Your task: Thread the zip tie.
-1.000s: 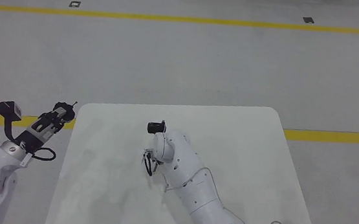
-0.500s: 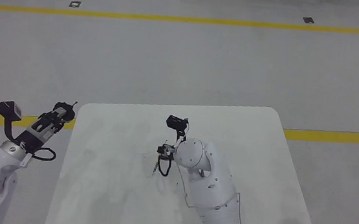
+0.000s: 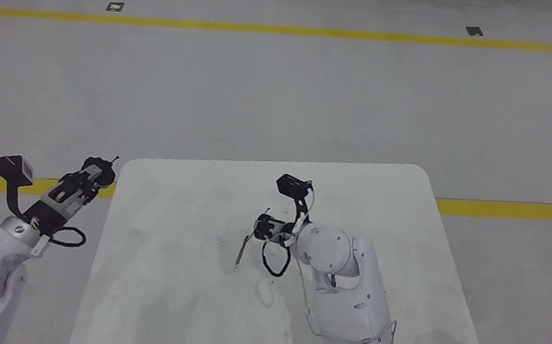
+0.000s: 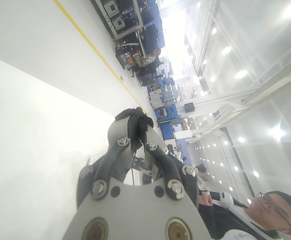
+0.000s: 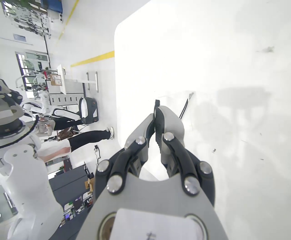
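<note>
The zip tie [image 3: 242, 249] lies flat on the white surface [image 3: 167, 261] a little left of its middle, a thin dark strip running roughly toward and away from the robot. In the right wrist view the zip tie [image 5: 184, 106] shows as a slim black line on the surface [image 5: 204, 45], just beside the tip of the right tool [image 5: 155, 111] and slightly past it; whether the two touch cannot be told. The right tool [image 3: 259, 228] hangs over the middle of the surface with its two fingers pressed together, pads meeting along their length. A short black tab pokes out at the tip, and what it is cannot be made out. The left tool [image 3: 102, 165] sits off the left edge of the surface, above the floor, well apart from the zip tie. In its own wrist view the left tool [image 4: 137, 116] is closed too, its dark padded fingertips bunched together with a thin dark strip held between them, the surface [image 4: 34, 113] spreading out beyond it.
</note>
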Motion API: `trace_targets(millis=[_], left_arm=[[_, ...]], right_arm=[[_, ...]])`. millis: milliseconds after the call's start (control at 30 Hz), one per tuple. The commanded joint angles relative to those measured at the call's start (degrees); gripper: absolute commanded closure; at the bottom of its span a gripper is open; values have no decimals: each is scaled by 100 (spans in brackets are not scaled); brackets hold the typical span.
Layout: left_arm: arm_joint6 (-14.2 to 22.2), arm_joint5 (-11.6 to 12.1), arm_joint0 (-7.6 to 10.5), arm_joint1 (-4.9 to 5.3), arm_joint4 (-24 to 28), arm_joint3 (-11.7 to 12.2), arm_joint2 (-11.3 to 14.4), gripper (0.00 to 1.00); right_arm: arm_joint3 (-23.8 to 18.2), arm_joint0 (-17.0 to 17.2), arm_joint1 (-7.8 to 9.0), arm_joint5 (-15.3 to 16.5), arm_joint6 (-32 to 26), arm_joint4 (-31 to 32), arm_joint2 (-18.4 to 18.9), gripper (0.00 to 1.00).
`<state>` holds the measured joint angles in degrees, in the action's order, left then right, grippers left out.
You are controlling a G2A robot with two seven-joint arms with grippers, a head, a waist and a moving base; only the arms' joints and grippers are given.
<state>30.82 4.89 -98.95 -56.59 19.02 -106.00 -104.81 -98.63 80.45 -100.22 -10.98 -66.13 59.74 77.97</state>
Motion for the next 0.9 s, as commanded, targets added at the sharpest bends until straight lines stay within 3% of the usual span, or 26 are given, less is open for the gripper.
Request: trace_targets(millis=[0, 233, 300, 467, 633, 867], left_arm=[[0, 0, 0, 0, 0, 0, 0, 100], [0, 0, 0, 0, 0, 0, 0, 100], [0, 0, 0, 0, 0, 0, 0, 100], [0, 0, 0, 0, 0, 0, 0, 100], [0, 0, 0, 0, 0, 0, 0, 100], [0, 0, 0, 0, 0, 0, 0, 100]], right_arm=[[0, 0, 0, 1, 0, 0, 0, 100], [0, 0, 0, 1, 0, 0, 0, 100], [-80, 108, 25, 191, 323, -280, 108, 100], [-288, 323, 128, 1207, 939, -1271, 617, 100], [-255, 427, 259, 2155, 1151, -2077, 1080, 100], [-49, 392, 423, 2984, 899, -3236, 1382, 100]])
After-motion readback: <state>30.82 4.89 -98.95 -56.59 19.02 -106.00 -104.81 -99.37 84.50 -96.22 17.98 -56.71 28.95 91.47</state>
